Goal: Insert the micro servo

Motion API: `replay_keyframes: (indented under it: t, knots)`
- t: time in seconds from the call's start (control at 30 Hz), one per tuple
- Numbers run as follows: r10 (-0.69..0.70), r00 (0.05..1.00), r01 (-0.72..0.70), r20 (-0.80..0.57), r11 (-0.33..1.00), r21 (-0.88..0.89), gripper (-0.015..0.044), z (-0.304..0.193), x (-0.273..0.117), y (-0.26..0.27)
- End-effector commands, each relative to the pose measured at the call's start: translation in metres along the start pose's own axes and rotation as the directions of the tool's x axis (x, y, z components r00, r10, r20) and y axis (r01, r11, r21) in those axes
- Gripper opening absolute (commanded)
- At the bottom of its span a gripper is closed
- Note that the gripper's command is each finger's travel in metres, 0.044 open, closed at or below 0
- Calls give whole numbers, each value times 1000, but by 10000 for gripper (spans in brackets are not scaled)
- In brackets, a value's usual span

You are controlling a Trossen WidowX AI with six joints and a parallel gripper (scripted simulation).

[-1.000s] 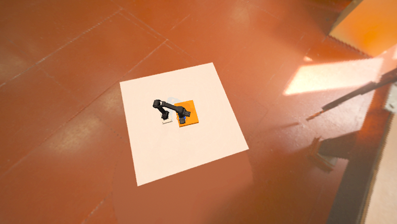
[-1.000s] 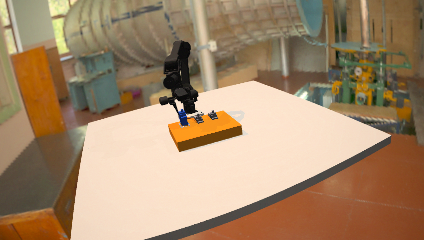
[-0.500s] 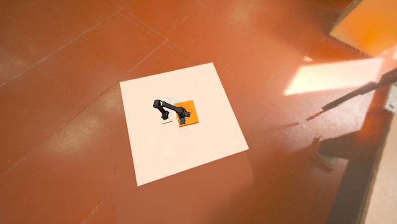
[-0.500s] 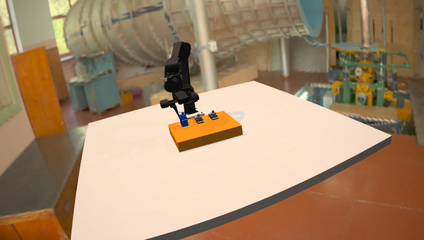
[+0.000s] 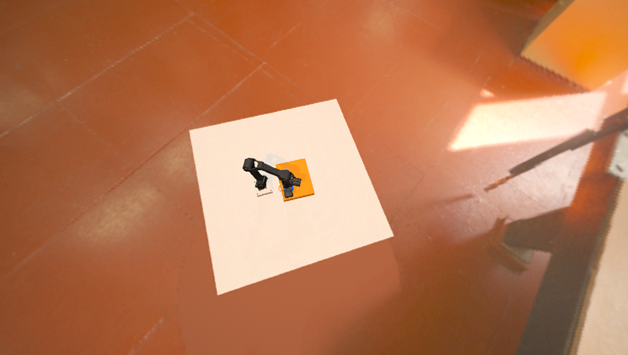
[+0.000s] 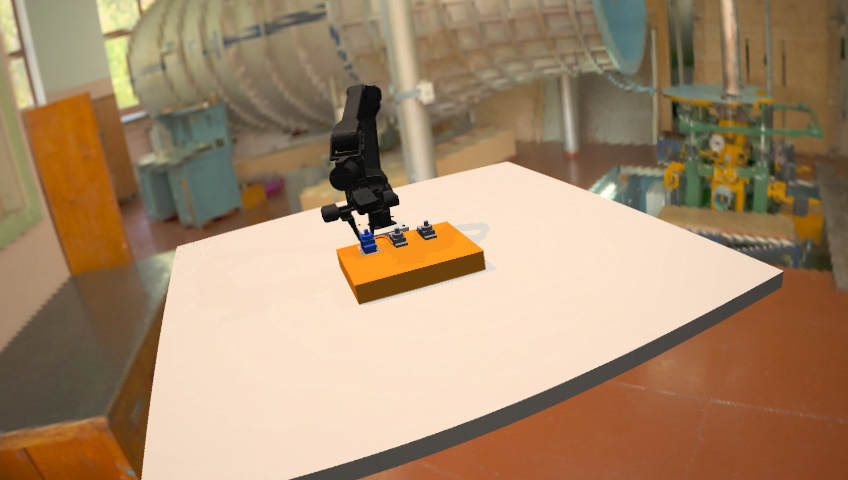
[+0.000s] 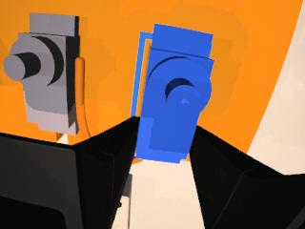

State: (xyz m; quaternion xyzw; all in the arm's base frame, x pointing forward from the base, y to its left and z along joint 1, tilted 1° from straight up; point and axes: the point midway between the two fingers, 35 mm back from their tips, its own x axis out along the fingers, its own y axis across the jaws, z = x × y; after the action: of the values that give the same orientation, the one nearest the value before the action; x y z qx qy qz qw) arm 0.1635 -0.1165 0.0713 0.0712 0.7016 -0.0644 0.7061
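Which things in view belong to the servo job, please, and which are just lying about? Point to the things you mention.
For the job:
- blue servo (image 6: 368, 243) (image 7: 174, 110), held at the pocket
- gripper (image 6: 367, 228) (image 7: 164, 128)
- orange deck (image 5: 303, 175) (image 6: 416, 261) (image 7: 229, 72)
- orange cable (image 7: 80, 86)

Not for the job:
- orange board (image 6: 74, 184)
- teal cabinet (image 6: 205, 178)
- dark bench (image 6: 71, 339)

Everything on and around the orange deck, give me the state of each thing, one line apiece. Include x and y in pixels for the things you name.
Claw (image 6: 370, 233) (image 7: 164, 128): shut on the blue servo.
Blue servo (image 6: 368, 241) (image 7: 177, 102): shaft up, at the marked pocket; fully seated or not, cannot tell.
Two gray servos (image 6: 397, 237) (image 6: 426, 230): mounted, shafts up.
Orange deck (image 5: 303, 175) (image 6: 416, 261) (image 7: 238, 29): lying flat on the table.
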Motion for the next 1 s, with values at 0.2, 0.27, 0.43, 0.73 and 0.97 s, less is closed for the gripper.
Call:
replay_keyframes:
  t: [0.2, 0.27, 0.43, 0.73, 0.97]
  knots:
    - [1, 1000, -1, 3, 1000, 0, 0, 1, 10, 0]
    - [1, 1000, -1, 3, 1000, 0, 0, 1, 12, 0]
    - [1, 1000, -1, 3, 1000, 0, 0, 1, 17, 0]
    - [1, 1000, -1, 3, 1000, 0, 187, 0, 16, 0]
    - [1, 1000, -1, 3, 1000, 0, 187, -4, -19, 1]
